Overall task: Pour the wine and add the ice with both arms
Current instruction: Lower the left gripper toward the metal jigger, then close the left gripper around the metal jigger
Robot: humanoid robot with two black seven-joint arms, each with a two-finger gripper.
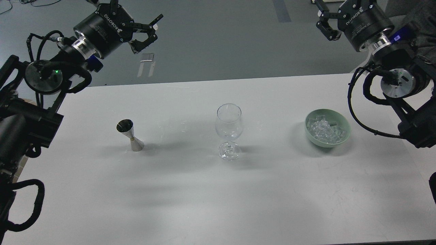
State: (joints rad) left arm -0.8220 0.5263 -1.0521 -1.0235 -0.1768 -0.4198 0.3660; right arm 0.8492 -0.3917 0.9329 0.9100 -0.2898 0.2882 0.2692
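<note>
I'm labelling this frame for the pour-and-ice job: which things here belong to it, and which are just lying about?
Belongs to the job:
- jigger
- stemmed glass, looks empty
- ice in the green bowl
- left gripper, open, raised
- right gripper, raised

Just there:
- white table
- grey floor beyond, with tape marks

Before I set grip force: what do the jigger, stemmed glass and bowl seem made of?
Jigger: polished metal, probably steel, with mirror-like reflections. Stemmed glass: clear glass by its look, see-through with bright glints. Bowl: pale green, matte, opaque; ceramic or plastic, unclear.
</note>
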